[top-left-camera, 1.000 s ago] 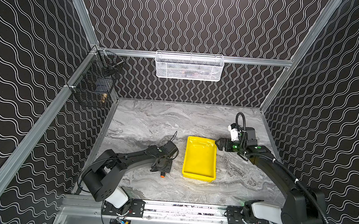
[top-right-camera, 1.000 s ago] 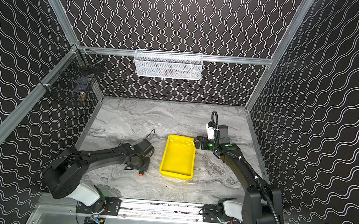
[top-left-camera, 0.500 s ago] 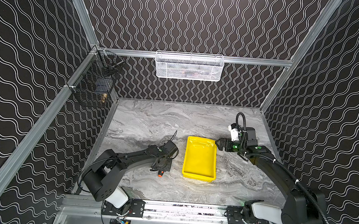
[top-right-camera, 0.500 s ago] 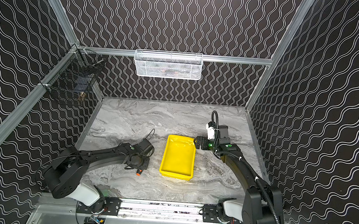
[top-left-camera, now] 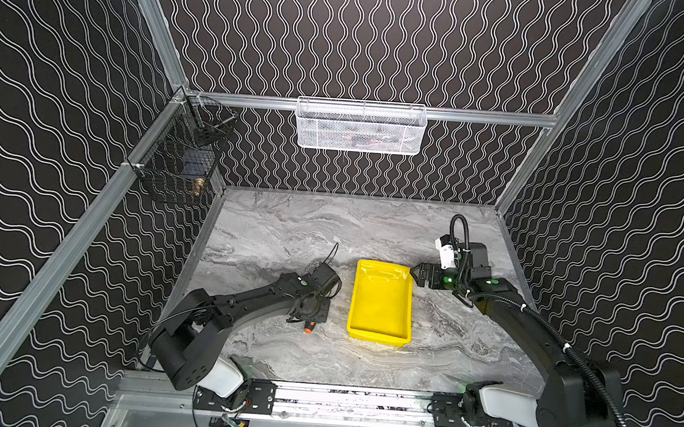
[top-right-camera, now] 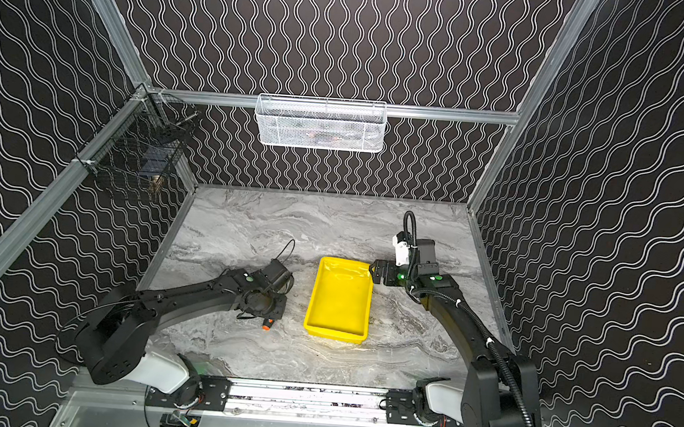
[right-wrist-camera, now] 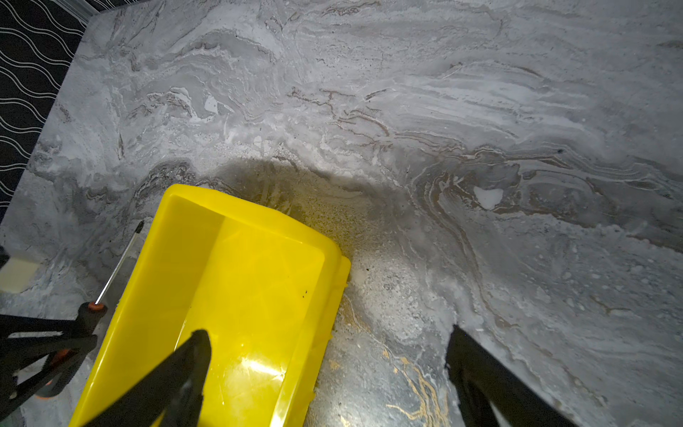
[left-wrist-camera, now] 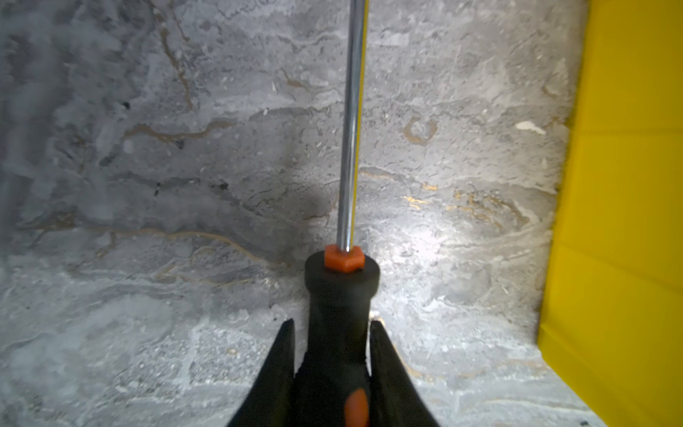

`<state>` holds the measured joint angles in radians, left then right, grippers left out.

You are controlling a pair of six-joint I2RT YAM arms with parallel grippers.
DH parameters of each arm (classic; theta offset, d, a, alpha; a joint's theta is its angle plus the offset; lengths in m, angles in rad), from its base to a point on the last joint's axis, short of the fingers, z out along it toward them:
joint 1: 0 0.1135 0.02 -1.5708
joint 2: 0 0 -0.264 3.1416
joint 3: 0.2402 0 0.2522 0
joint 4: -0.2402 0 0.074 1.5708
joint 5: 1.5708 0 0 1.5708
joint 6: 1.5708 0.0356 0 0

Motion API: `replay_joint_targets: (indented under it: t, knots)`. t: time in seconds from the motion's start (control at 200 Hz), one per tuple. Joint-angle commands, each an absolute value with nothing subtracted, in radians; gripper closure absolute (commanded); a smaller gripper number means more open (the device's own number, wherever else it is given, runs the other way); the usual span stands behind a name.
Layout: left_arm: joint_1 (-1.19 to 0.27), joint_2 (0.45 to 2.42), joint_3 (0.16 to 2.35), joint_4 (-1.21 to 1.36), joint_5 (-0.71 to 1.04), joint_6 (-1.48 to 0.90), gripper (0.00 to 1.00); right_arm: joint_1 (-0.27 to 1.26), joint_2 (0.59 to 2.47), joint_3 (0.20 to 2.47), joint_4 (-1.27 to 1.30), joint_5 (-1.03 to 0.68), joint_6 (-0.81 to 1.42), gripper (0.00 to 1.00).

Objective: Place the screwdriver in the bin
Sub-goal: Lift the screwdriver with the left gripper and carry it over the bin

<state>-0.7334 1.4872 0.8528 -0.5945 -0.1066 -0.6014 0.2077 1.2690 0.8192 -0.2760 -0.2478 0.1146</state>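
You have the screwdriver [left-wrist-camera: 342, 288] outside the bin [left-wrist-camera: 628, 185], just beside its left wall. The left wrist view shows the thin metal shaft running roughly parallel to that yellow wall. In both top views only the orange end cap shows [top-left-camera: 308, 326] [top-right-camera: 267, 324], poking out from under the arm toward the near edge of the worktop [top-left-camera: 290, 227]. The right wrist view catches the shaft [right-wrist-camera: 118, 264] with its tip pointing toward the far side. None of the views tell whether the tool rests on the marble or is raised off it.

Your left hand [left-wrist-camera: 332, 325] is clamped on the black handle, with one finger pressed against each side behind the orange collar. In a top view it sits low over the worktop [top-left-camera: 312, 309], near the bin's left side.

Your right hand [right-wrist-camera: 328, 334] is spread wide and holds nothing — one finger hangs over the bin's glossy inside and the other over bare marble. In both top views it sits at the bin's far right corner [top-left-camera: 418, 274] [top-right-camera: 377, 271].

A white mesh basket [top-left-camera: 359, 127] hangs on the back rail, and a black wire basket [top-left-camera: 179, 162] hangs on the left rail — both well apart from the bin.
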Motion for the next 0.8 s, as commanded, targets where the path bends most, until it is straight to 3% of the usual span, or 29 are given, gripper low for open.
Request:
replay_joint_targets:
  t: [0.0, 0.796]
  knots:
    - [-0.733, 1.470, 0.872, -0.623, -0.131, -0.584, 0.89, 0.208, 1.266, 0.826, -0.264, -0.257, 0.108, 0.01]
    - [-0.733, 1.360, 1.003, -0.706, -0.206, -0.438, 0.91, 0.209, 1.307, 0.861, -0.218, -0.344, 0.107, 0.01]
